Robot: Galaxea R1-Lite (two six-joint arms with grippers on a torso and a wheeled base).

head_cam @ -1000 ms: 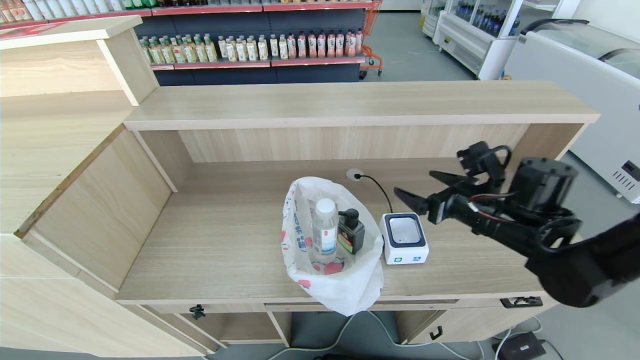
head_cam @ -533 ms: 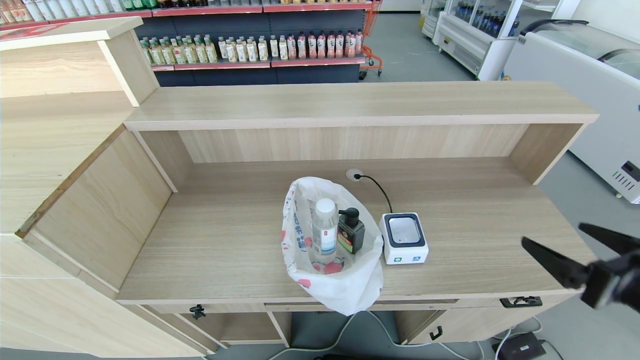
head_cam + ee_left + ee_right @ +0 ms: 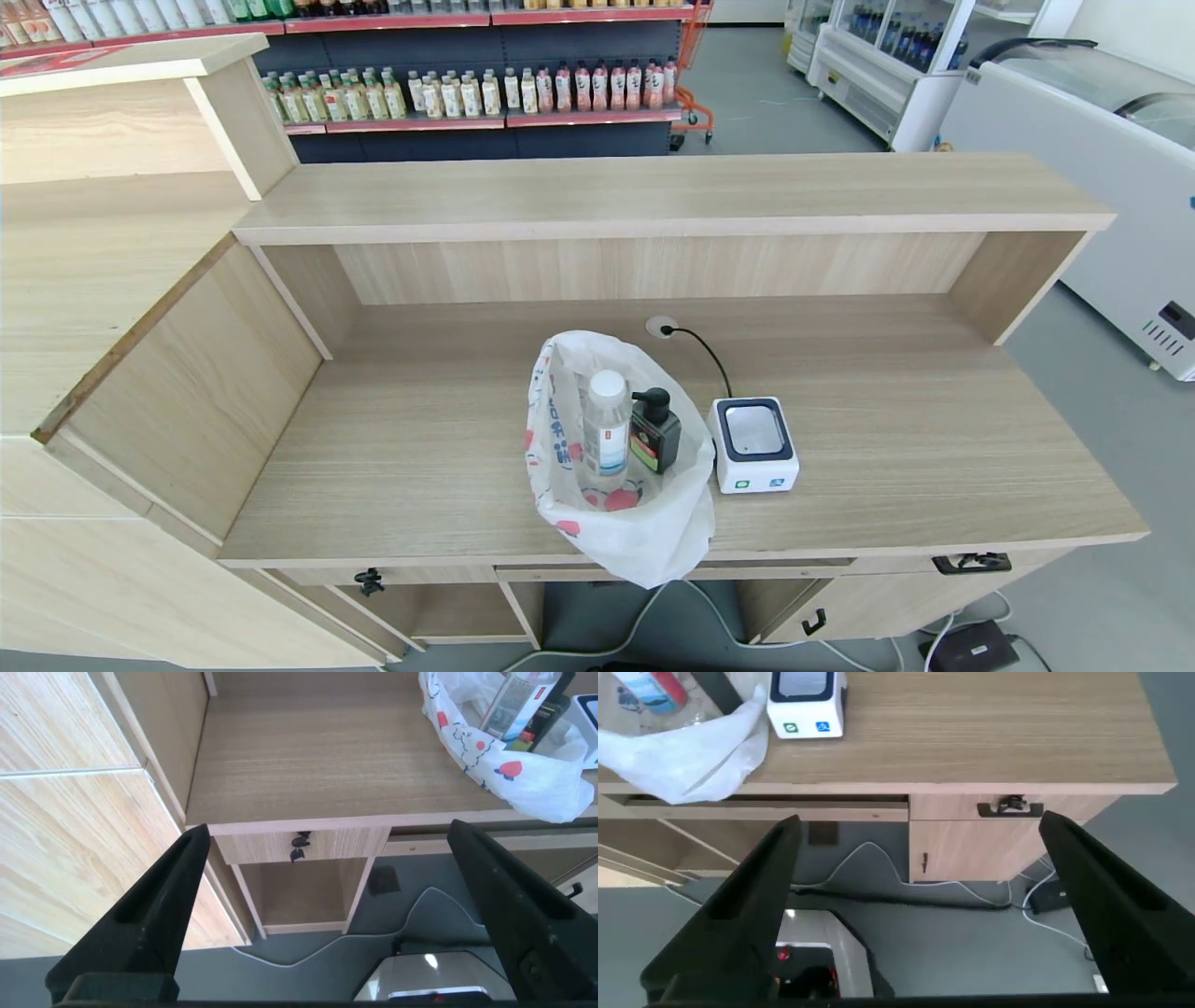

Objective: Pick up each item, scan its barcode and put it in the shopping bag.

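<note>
Evidently left fingers point(image 3: 149, 915) and right fingers point(image 3: 743, 905) spread wide, empty.

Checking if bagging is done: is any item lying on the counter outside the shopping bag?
No: the clear bottle and black pump bottle both stand inside the shopping bag.

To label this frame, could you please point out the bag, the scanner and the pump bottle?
bag point(image 3: 637, 537): head view, on its white front wall.
scanner point(image 3: 752, 431): head view, on its glass top.
pump bottle point(image 3: 654, 446): head view, on its dark body.
</note>
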